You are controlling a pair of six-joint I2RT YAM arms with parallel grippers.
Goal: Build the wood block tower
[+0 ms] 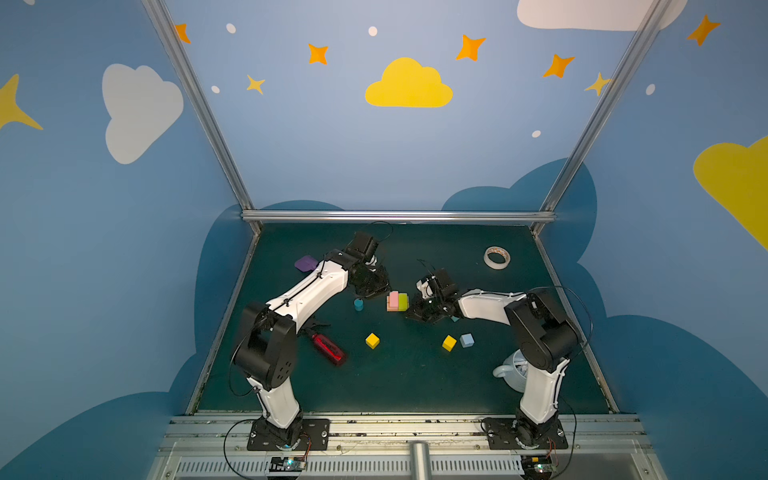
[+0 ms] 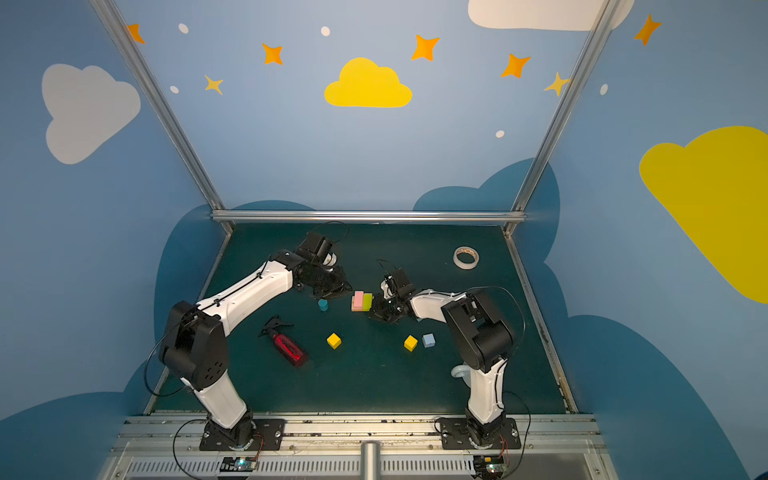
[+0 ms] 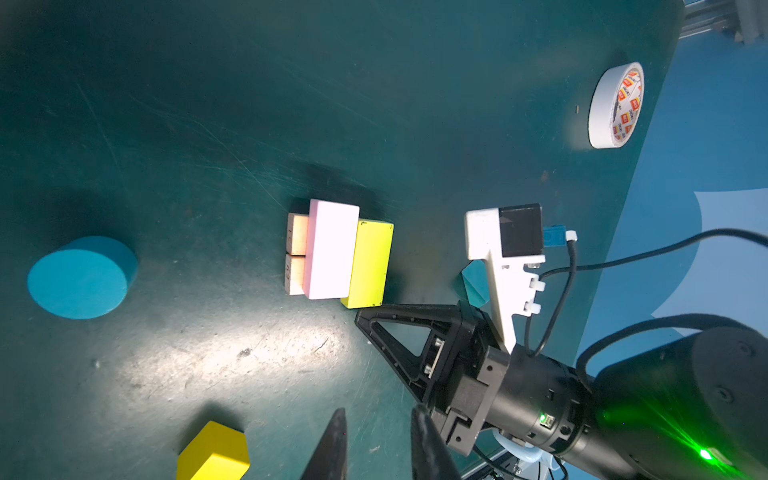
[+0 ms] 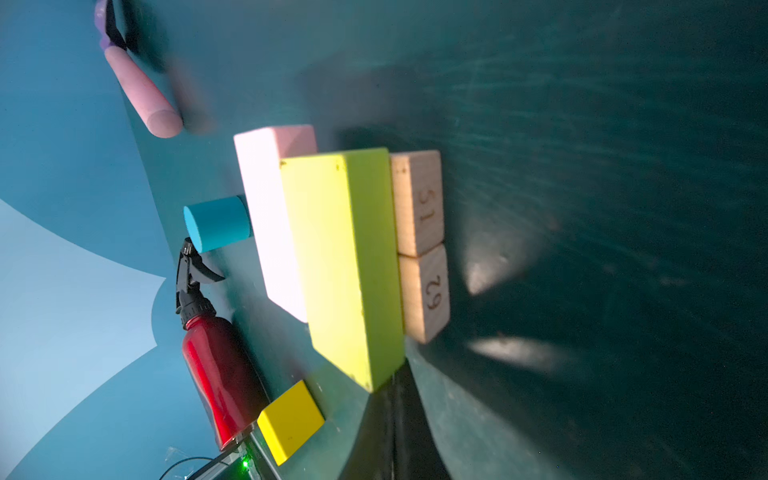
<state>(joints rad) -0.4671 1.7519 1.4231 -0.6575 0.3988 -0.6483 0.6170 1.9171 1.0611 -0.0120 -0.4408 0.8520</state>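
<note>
Right gripper, fingers clenched together and empty, sits with its tip at the near corner of the lime-green painted wooden slab; whether it touches, I cannot tell. That slab lies beside the pink painted wooden slab across two tan wooden bars, mid-table. Its long axis runs 12 to 6 in both top views, and it lies at 11 to 12 o'clock from the fingertips. Any squaring nudge would likely push toward 12. Left gripper, slightly parted and holding nothing, hovers at the stack's 10 o'clock, farther off.
</note>
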